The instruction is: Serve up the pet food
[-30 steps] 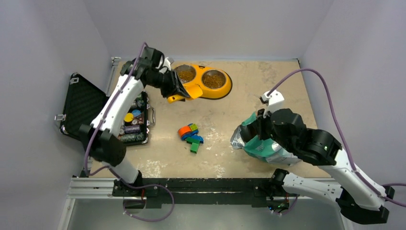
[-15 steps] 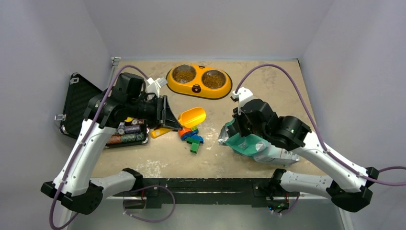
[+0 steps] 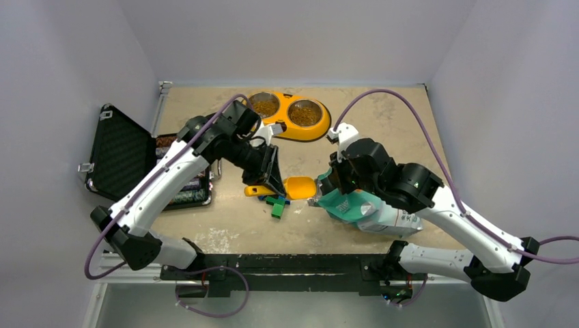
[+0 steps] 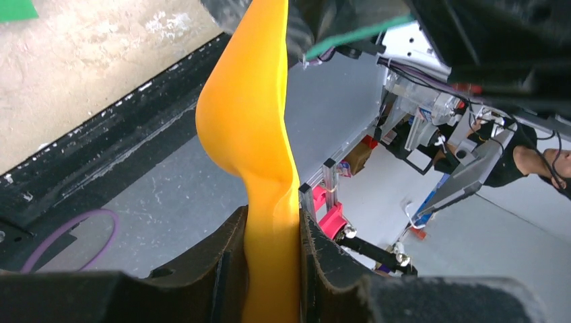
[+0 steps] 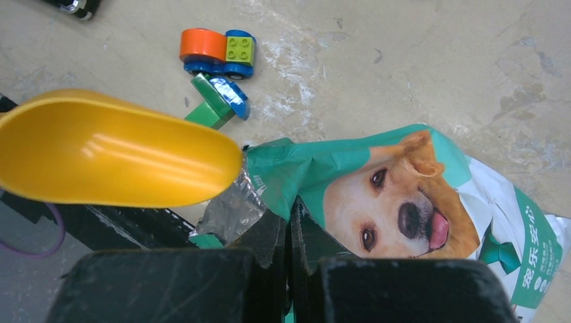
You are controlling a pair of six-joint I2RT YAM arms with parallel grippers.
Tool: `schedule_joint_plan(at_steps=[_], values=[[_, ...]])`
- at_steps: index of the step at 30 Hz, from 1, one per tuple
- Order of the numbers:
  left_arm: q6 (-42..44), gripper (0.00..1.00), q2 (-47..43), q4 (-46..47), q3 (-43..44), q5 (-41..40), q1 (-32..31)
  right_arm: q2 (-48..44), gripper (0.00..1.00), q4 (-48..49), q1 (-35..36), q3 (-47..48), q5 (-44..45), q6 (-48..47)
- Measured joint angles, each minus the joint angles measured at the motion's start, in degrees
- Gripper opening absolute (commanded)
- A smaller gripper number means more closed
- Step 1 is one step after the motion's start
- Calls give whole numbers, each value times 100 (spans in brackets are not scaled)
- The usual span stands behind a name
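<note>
Brown pet food fills both cups of the yellow double bowl at the back. My left gripper is shut on the handle of a yellow scoop. The scoop's tip is at the torn foil mouth of the teal and white dog-print bag. My right gripper is shut on the bag's top edge by the mouth. The rest of the bag lies on the table. No kibble inside the bag shows.
Colourful toy blocks lie just under the scoop. An open black case with small items sits at the left edge. The black base rail runs along the near edge.
My left arm swung the scoop from the double bowl down to the table's middle, up to the bag's mouth. My right arm shifted the bag left.
</note>
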Motion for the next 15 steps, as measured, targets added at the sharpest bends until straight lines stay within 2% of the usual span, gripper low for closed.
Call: schedule_joint_plan(at_steps=[15], values=[[94, 0, 1040, 142, 369, 573, -223, -173, 0, 299, -2, 35, -697, 52]])
